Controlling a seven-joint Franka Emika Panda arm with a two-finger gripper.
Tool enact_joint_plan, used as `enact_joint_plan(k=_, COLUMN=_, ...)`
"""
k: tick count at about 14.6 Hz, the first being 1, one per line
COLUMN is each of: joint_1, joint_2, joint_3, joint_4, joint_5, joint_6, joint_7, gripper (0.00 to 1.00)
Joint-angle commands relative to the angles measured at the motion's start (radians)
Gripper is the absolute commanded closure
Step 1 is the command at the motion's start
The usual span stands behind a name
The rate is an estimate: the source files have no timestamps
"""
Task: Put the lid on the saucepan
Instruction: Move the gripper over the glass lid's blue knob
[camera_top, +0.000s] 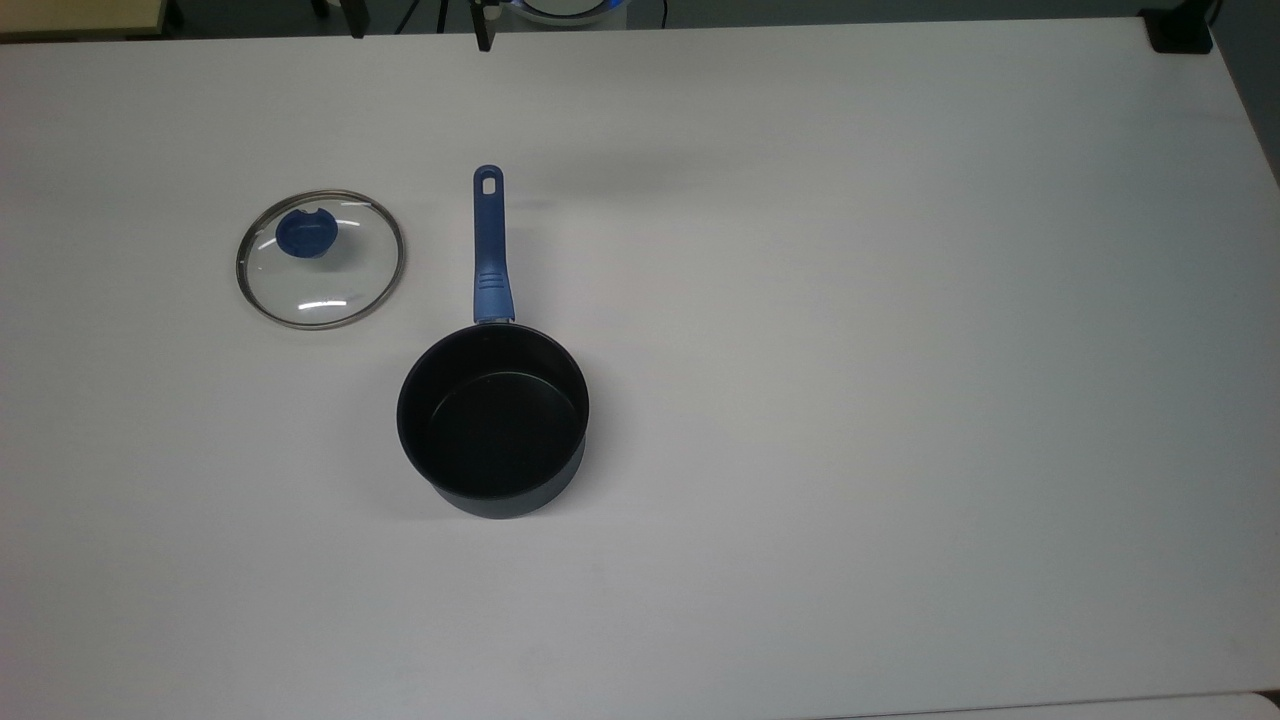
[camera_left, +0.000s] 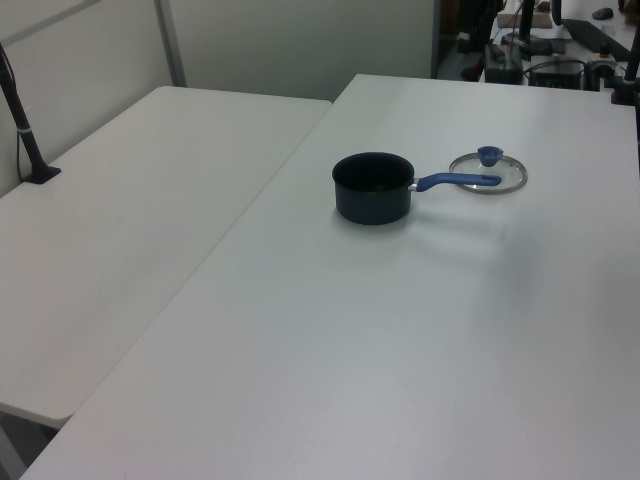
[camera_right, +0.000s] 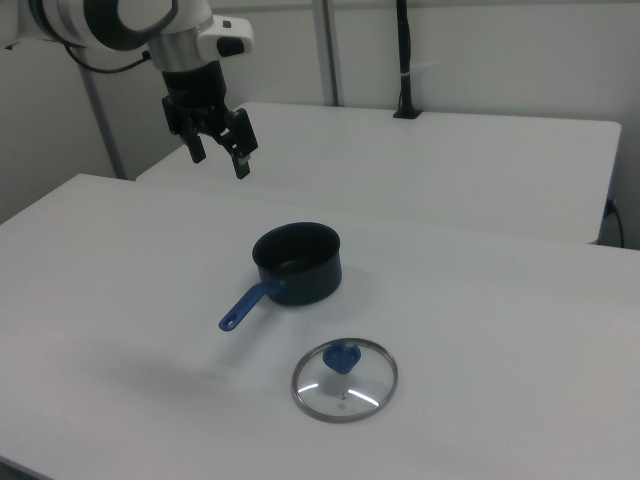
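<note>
1. Lid (camera_top: 320, 258) lies flat on the white table (camera_top: 850, 350), knob (camera_top: 306, 235) up, with nothing gripping it.
2. Taking the pan (camera_top: 492, 418) as my landmark: in the top view the lid sits up and to the left of the pan's bowl, just beside the handle (camera_top: 489, 245), apart from it and not touching.
3. In the right view the same lid (camera_right: 345, 379) is nearer the camera than the pan (camera_right: 297, 262), slightly to the right view's right; the handle (camera_right: 245, 305) runs toward the right view's lower left, away from the lid.
4. In the left view the handle (camera_left: 455, 181) crosses in front of the lid (camera_left: 488, 171), but the top view shows a gap between them.
5. My claw (camera_right: 220, 140) hangs high in the air at the right view's upper left, on the handle's side of the pan, its two fingers spread and holding nothing.
6. So the bowl does not stand between me and the lid: I judge I must go toward the right view's lower right and down, to reach the knob.
7. The lid is round, so only the knob matters for my grip; its long axis I cannot tell.
8. The pan is open and looks empty; the task is not yet begun.
</note>
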Motion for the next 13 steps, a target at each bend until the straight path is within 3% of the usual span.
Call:
enact_joint_plan(k=1, joint_1=0.016, joint_2=-0.010, joint_3=-0.012, joint_4=-0.018, joint_5=-0.012, joint_6=0.018, joint_7=-0.007, gripper=0.00)
enact_joint_plan(k=7, joint_1=-0.005, joint_2=-0.013, joint_3=-0.012, joint_4=-0.020, joint_5=-0.014, joint_6=0.006, joint_7=-0.020, gripper=0.00)
enact_joint_plan(k=8, joint_1=-0.007, joint_2=-0.013, joint_3=-0.014, joint_4=-0.039, joint_5=-0.041, joint_6=-0.008, joint_7=-0.074, gripper=0.00)
enact_joint_plan(k=10, joint_1=-0.033, joint_2=-0.023, joint_3=-0.014, joint_4=-0.113, joint_5=-0.111, joint_6=-0.028, joint_7=-0.333, gripper=0.00)
enact_joint_plan(k=13, joint_1=-0.106, joint_2=-0.021, joint_3=-0.032, joint_4=-0.218, joint_5=-0.197, joint_6=0.018, joint_7=-0.402, gripper=0.00)
